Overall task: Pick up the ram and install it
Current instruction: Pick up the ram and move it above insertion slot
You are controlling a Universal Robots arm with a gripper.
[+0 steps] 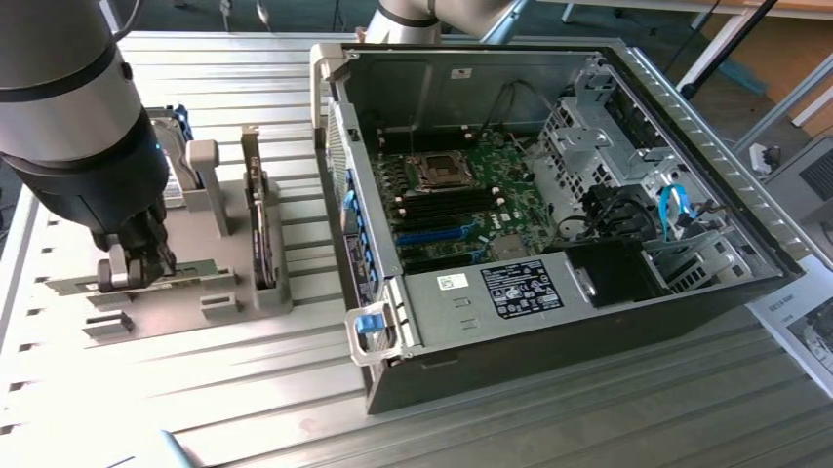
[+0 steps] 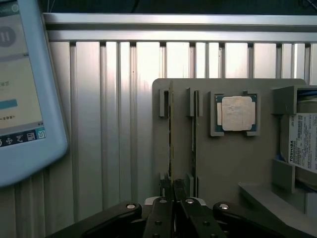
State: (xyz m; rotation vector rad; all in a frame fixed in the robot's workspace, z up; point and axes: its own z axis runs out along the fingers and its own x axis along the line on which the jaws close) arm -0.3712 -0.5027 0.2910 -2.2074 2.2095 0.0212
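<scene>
One arm (image 1: 65, 107) has its jaws clamped on the ram (image 2: 171, 139), which is held on edge above a grey holder (image 2: 233, 163) on the slatted surface (image 2: 99, 124), near an open computer case (image 1: 416, 88).

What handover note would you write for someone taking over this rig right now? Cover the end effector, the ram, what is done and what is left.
End effector: shut on the ram, gripping it near its middle.
Ram: on edge in the jaws above the grey holder, with the processor chip in its own pocket nearby; already lifted out.
Computer case: lying open to the exterior view's right of the holder, motherboard exposed.
Done: ram grasped and lifted out.
Left: carrying it to the case and seating it on the motherboard.
</scene>
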